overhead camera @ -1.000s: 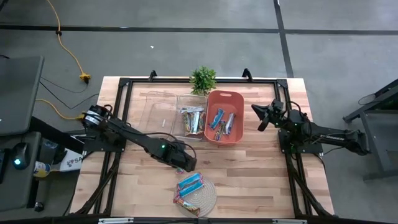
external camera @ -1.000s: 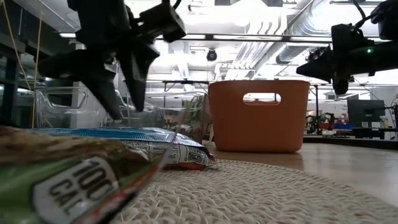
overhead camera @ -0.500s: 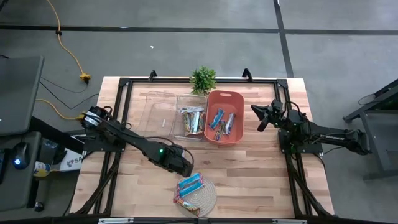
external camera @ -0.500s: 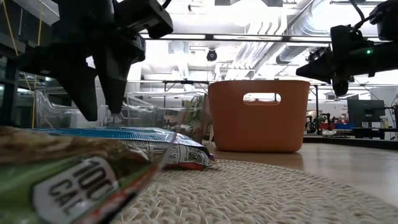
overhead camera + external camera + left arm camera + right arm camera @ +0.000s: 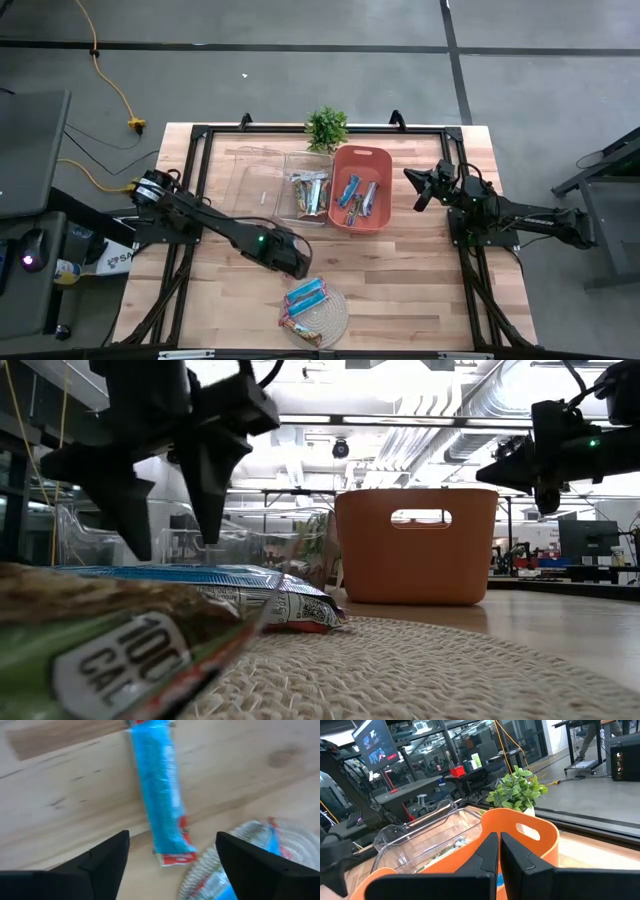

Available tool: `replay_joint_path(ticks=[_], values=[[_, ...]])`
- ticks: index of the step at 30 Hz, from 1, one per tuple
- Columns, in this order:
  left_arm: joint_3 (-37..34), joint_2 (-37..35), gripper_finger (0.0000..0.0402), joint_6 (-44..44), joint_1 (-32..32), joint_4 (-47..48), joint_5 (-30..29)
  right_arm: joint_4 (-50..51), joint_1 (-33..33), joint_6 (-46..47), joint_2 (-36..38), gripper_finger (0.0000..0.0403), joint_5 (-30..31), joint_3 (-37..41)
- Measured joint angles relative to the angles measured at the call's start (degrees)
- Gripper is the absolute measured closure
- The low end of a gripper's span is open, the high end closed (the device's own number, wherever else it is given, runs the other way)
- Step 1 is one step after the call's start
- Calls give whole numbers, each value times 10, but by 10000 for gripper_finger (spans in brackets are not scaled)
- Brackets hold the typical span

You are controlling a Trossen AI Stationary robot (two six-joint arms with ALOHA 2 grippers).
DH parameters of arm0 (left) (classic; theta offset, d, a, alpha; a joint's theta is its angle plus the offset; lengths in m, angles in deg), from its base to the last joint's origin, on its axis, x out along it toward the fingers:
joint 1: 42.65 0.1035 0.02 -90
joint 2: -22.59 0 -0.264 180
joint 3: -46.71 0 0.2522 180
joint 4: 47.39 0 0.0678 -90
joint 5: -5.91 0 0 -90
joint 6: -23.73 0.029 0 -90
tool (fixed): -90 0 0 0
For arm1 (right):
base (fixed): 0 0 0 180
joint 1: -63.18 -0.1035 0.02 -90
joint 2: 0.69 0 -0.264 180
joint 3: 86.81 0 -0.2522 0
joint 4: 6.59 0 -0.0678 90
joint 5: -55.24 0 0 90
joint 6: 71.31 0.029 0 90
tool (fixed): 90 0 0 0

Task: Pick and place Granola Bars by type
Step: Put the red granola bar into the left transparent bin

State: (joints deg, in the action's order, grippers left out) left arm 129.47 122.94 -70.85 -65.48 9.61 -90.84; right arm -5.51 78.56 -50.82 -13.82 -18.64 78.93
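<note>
A round woven mat (image 5: pixel 332 312) lies at the table's near edge. Blue bars (image 5: pixel 306 293) lie at its far-left rim, and a brown-green bar (image 5: pixel 300 327) lies at its near-left rim. More bars lie in the orange basket (image 5: pixel 384 160) and the clear bin (image 5: pixel 291 166). My left gripper (image 5: pixel 292 264) hangs open just above and left of the mat. In the left wrist view its fingers stand on either side of one blue bar (image 5: pixel 159 805), which lies flat on the wood with one end at the mat (image 5: pixel 235 855). My right gripper (image 5: pixel 418 190) is shut and held above the table right of the basket.
A second clear bin (image 5: pixel 257 180) stands left of the first one. A small potted plant (image 5: pixel 326 128) stands at the far edge behind the bins. A black frame (image 5: pixel 200 135) runs around the table. Bare wood lies between the mat and the basket.
My left gripper has shifted a little toward the table's left edge above the near end of the blue bars. In the low view its fingers now stand wider apart than a second ago. The bars and my right arm have kept still.
</note>
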Motion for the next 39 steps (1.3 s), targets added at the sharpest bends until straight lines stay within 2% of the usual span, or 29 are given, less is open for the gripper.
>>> replay_joint_path(ticks=[5,12,27,39], values=[[-20,0,95,-35,0,-6,0,0,0,0,0,402,0,0],[-52,0,94,-59,0,-83,2,0,0,0,0,402,0,0],[-81,0,95,-77,0,-120,-11,0,0,0,0,402,0,0],[-80,44,168,-74,0,-139,7,0,0,0,0,402,0,0]])
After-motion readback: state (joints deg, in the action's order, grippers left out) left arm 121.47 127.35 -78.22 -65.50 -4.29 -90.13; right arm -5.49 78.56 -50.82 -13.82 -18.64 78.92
